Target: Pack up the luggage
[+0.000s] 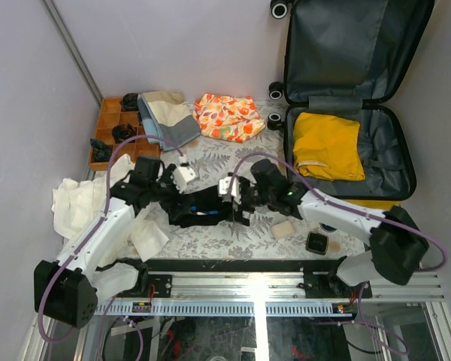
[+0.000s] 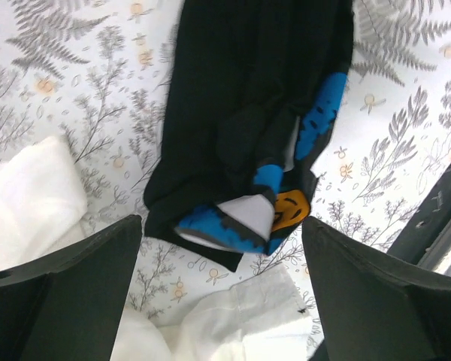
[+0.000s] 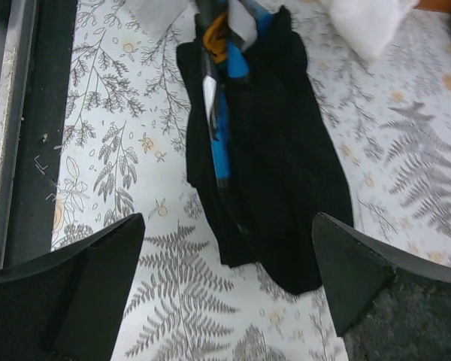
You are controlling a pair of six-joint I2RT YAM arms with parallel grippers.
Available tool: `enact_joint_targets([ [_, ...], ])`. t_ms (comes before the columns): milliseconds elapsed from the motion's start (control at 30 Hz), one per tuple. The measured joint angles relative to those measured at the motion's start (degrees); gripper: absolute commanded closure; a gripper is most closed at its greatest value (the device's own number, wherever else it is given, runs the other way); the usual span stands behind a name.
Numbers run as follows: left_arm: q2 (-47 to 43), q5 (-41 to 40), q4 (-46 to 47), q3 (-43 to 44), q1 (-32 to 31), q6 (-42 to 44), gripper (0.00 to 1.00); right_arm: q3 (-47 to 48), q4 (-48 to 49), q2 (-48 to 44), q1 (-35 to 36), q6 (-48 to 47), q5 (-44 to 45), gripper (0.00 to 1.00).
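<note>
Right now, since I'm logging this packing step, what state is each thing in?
luggage: open, lid raised.
yellow garment: folded, inside the luggage.
black garment: lying on the table, not held.
floral cloth: folded, on the table.
white cloth: crumpled, on the table.
left end effector: open, empty, above the black garment.
right end effector: open, empty, above the black garment.

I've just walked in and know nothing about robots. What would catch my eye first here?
First, the big open luggage at the far right, with a yellow garment lying in its lower half. Next, the black garment with blue and orange print in the middle, with the left gripper and right gripper both open above it. A bright orange floral cloth lies beyond them.
</note>
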Motion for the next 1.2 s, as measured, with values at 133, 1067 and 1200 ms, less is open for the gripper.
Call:
enact_joint_targets([
  [133, 0.6, 4.1, -1.9, 3.3, 6.4, -5.5, 0.17, 0.3, 5.1, 6.8, 3.7, -1.5, 0.1, 0.01],
  [1067, 28.7, 7.8, -1.5, 10.6, 13.5, -27.6, 0.33, 15.5, 5.6, 33.2, 5.3, -12.7, 1.1, 0.12],
  [1200, 29.2, 7.7, -1.5, 11.0, 13.7, -27.9, 0.33, 18.4, 4.8, 35.4, 4.9, -13.8, 2.6, 0.47],
])
